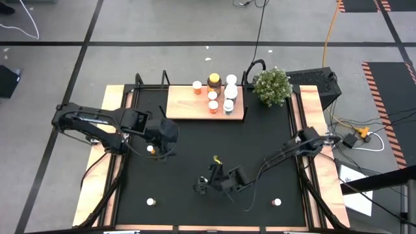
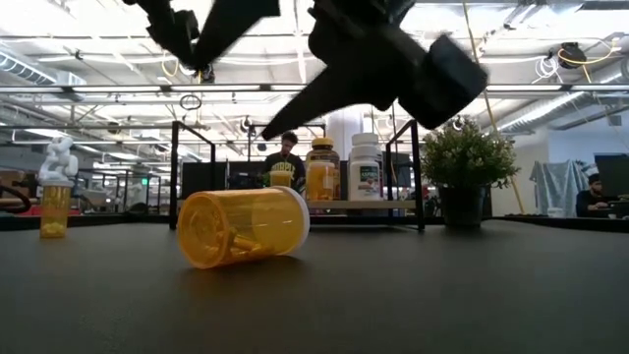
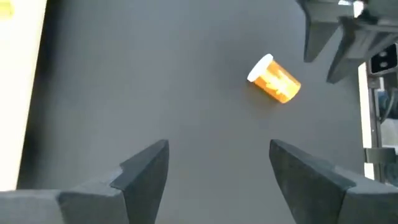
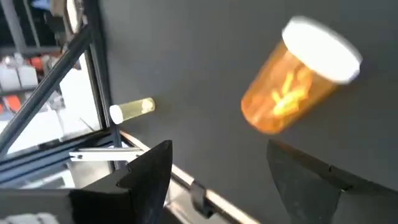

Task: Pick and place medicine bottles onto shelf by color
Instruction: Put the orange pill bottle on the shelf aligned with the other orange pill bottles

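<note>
Bottles on the shelf (image 1: 182, 109), at the far middle of the table (image 1: 260, 149) in the high view, are grouped so that colour decides the spot: orange ones (image 1: 212, 101) and the big amber jar (image 1: 214, 81) stand towards the left, white ones (image 1: 229, 97) just to their right, with the potted plant (image 1: 272, 86) beyond the shelf's right end. Three loose bottles wait upright on the black mat: one (image 1: 151, 149) just beside the left pincer (image 1: 161, 143), one at the near left (image 1: 151, 202) and one at the near right (image 1: 277, 202). The right pincer (image 1: 213, 181) reaches in to the near middle. In the low view a toppled orange bottle (image 2: 241, 228) lies on its side on the mat, cap to the right, under the dark arms, with the shelved jar and a white bottle behind it; lying down, it probably needs a grip across its body. The left wrist view shows the left pincer (image 3: 217, 152) spread open and empty above bare mat, the toppled bottle (image 3: 275, 79) well ahead of it near the other arm. The right wrist view shows the right pincer (image 4: 219, 149) open too, holding nothing, its fingers aimed at the toppled bottle (image 4: 298, 81) close ahead, seemingly lined up to straddle it, while another bottle (image 4: 132, 110) lies near the table's frame.
</note>
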Robot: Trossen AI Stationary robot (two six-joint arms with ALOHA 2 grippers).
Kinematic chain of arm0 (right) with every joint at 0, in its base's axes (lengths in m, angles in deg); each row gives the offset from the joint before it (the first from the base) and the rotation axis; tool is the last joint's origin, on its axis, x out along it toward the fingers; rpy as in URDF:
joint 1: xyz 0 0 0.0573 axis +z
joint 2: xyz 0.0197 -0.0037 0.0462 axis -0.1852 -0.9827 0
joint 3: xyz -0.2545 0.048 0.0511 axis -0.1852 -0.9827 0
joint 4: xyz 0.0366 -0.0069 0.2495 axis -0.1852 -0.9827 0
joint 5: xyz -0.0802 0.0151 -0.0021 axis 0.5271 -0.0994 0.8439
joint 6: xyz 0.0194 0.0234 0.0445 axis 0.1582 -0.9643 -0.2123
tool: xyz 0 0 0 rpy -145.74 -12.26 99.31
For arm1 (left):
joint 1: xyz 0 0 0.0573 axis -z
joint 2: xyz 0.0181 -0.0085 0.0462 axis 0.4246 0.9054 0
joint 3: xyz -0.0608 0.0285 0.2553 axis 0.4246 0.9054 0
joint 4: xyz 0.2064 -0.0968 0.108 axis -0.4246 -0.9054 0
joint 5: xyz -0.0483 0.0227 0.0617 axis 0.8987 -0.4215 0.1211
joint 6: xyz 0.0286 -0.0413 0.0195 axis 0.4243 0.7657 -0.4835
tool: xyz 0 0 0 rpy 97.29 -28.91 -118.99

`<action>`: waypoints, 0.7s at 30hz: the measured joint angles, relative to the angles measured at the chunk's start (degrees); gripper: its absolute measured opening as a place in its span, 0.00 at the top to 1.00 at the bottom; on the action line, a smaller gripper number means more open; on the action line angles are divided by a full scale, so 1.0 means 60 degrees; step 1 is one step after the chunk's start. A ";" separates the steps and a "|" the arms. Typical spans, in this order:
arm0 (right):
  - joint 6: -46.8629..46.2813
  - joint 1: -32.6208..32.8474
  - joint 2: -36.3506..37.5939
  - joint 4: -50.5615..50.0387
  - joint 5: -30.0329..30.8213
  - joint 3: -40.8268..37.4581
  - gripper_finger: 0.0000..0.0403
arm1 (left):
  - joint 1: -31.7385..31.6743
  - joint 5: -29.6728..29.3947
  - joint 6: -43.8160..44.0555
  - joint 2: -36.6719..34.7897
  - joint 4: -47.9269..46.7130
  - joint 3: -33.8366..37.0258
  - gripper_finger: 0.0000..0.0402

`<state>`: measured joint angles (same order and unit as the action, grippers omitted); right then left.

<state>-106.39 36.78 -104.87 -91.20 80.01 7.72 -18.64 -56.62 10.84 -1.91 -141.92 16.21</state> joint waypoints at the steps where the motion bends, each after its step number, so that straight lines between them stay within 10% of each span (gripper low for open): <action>1: -0.0354 0.0091 -0.0082 0.0060 -0.0034 0.0106 0.37 | 0.0059 -0.0011 -0.0096 0.0000 0.0017 -0.0008 0.31; 21: -0.1894 -0.0476 -0.0908 -0.0309 -0.0624 0.0133 0.37 | 0.0161 -0.0709 -0.1130 0.0004 0.1518 -0.0004 0.31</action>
<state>-117.75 33.92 -110.32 -93.06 76.26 8.51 -17.67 -60.87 4.06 -1.89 -132.82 16.18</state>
